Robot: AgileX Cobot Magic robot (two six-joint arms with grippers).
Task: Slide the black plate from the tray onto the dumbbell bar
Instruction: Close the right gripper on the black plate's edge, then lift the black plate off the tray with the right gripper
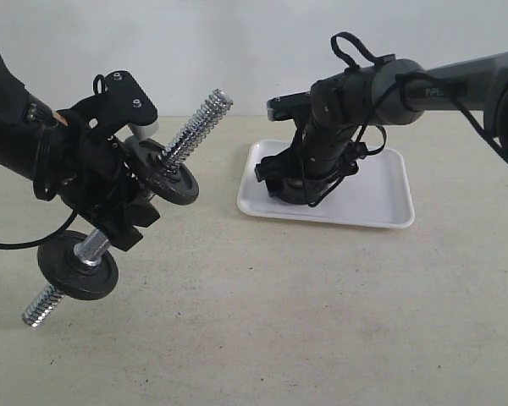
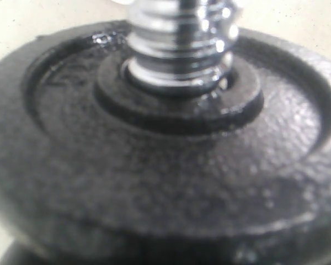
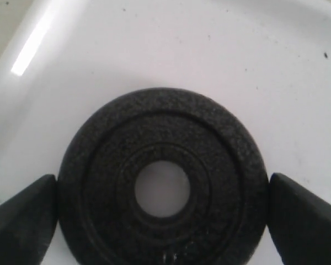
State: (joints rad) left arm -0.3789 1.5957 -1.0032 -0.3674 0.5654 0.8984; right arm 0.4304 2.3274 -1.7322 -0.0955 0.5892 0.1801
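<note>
Two black discs on the dumbbell bar (image 1: pixel 190 127): upper disc (image 1: pixel 165 173) just above the left gripper (image 1: pixel 118 211), lower disc (image 1: pixel 78 266) just below it. Bar tilted and clear of the table (image 1: pixel 279 338), upper threaded end toward the tray (image 1: pixel 381 199). Left fingers clamped on the bar's middle, between the two discs. Left wrist view close and blurred: one disc face, threaded chrome through its centre hole. Third disc, the black plate (image 3: pixel 163 121), flat in the tray, recessed ring up, white tray floor visible through its hole. Right gripper (image 1: pixel 300 190) down in the tray over the plate. Right fingers (image 3: pixel 22 215) closed against opposite sides of the plate's rim. Tray well apart from the bar.
</note>
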